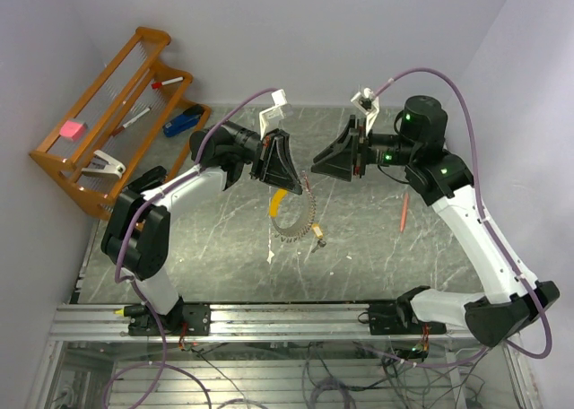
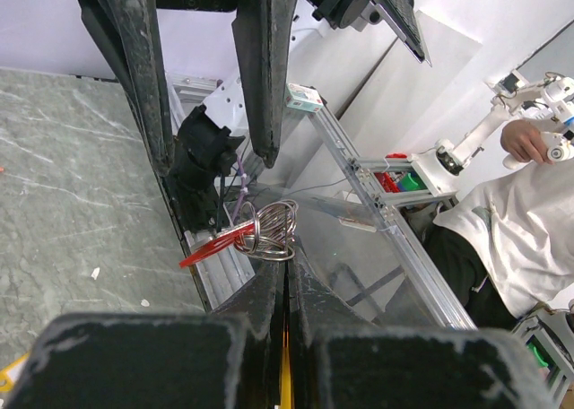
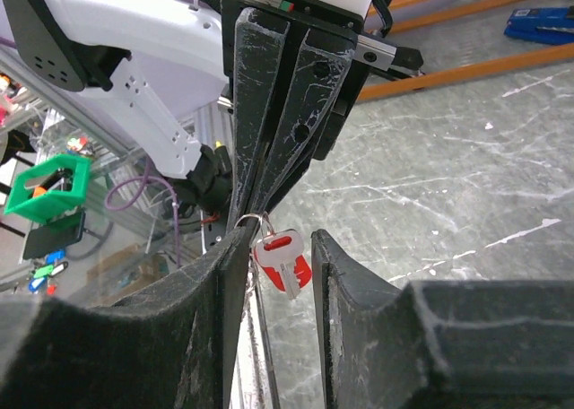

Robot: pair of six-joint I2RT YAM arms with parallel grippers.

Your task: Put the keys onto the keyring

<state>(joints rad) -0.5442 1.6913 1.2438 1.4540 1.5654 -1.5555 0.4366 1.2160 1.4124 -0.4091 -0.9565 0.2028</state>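
Left gripper (image 2: 285, 279) is clenched tight, fingers pressed flat together; a sliver of yellow shows in the seam between them, and from overhead the keyring (image 1: 300, 216) hangs from it, up off the bench (image 1: 377, 248); so it is grasping the keyring, beaded arc curving down and to the right, yellow tag (image 1: 280, 203) on the inner side of the curve. A small coiled silver loop (image 2: 271, 230) pokes out past the left fingertips; the red key (image 3: 285, 264) dangles from that loop, blade down.

Right gripper (image 3: 280, 239) comes in nose to nose with the left one, tips nearly meeting above the middle of the bench; its jaws stand apart, closing, the red key sitting in the gap between the two fingers; whether either pad touches the key I cannot tell.

The brass key (image 1: 317, 237) shows at the lower end of the hanging ring, tiny from above, so how it is attached is unclear.

Off to the right a thin red stick (image 1: 404, 209) lies on the bench, well apart from the action; at far left a wooden rack (image 1: 152, 38) leans in the corner, a blue stapler (image 1: 184, 120) resting on it.
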